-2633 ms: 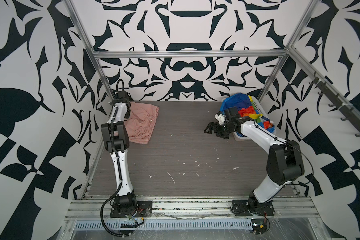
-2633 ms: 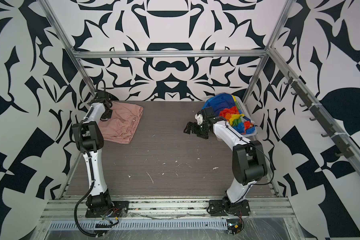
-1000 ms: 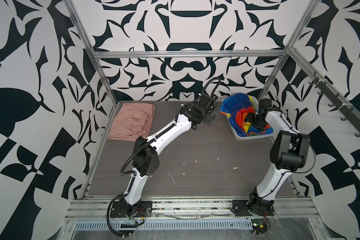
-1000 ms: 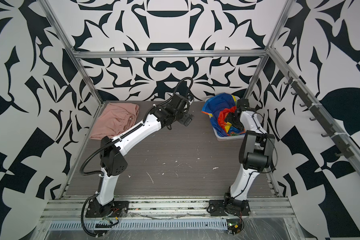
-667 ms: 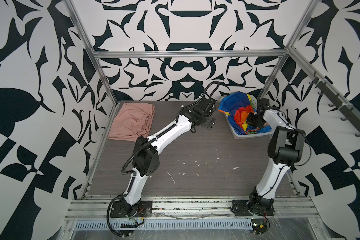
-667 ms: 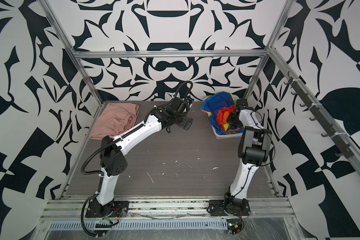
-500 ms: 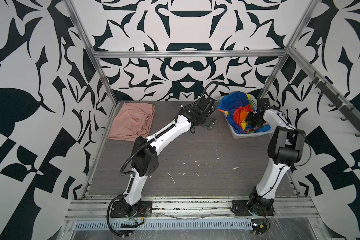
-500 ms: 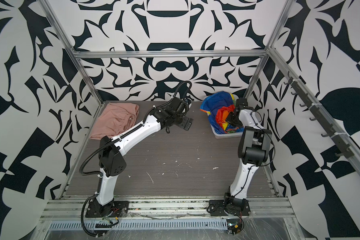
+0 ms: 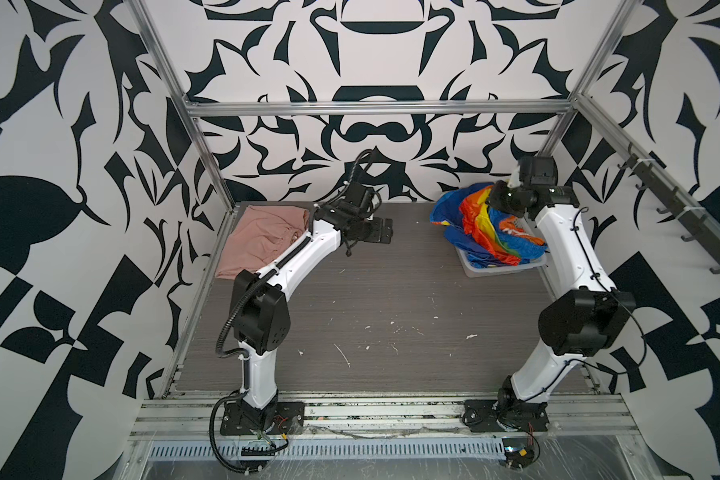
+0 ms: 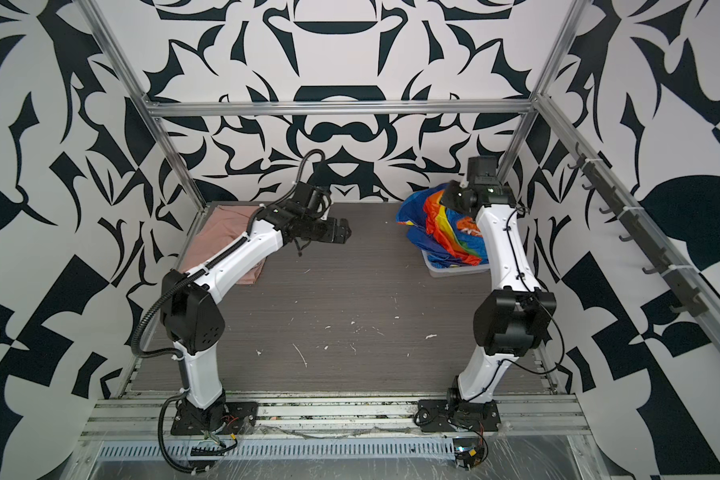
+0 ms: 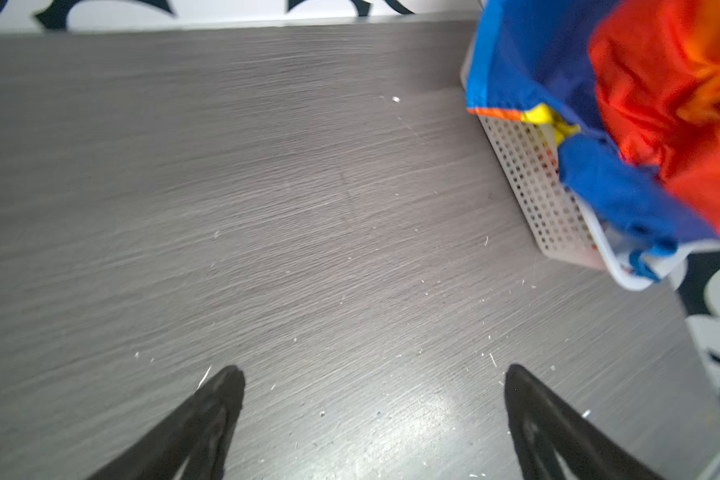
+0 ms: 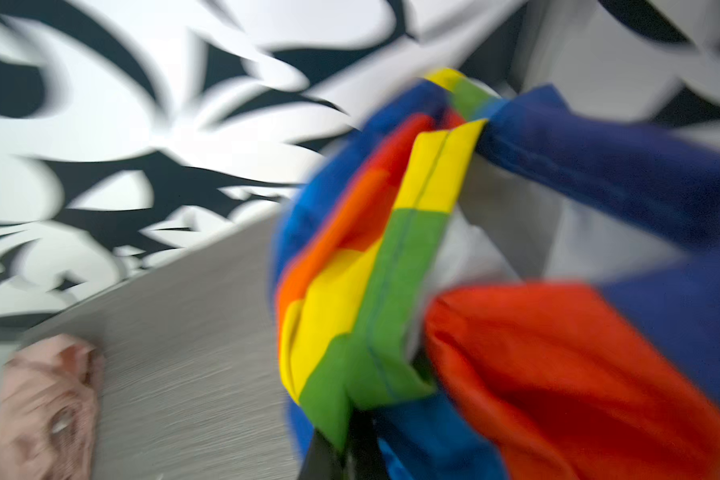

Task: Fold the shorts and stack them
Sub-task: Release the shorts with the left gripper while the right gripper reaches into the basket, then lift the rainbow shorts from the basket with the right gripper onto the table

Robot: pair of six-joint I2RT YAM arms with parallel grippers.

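Two shorts: pink shorts (image 9: 258,241) lying at worktop (image 9: 391,299) far-left corner; rainbow shorts (image 9: 481,220) half out of basket (image 9: 504,272), pinched in clenched right jaws. Left jaws spread wide, empty. Risk: trailing cloth snags basket rim, tips it.

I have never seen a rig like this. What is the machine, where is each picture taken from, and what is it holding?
Two white robot arms stand at a grey table. Two pictures look down on the whole scene from above; the other two come from a camera on each arm's wrist. The right arm has its jaws shut on rainbow shorts, which drape into a white basket. The left arm hangs over the table, jaws wide open, empty. Pink shorts lie at the far left.
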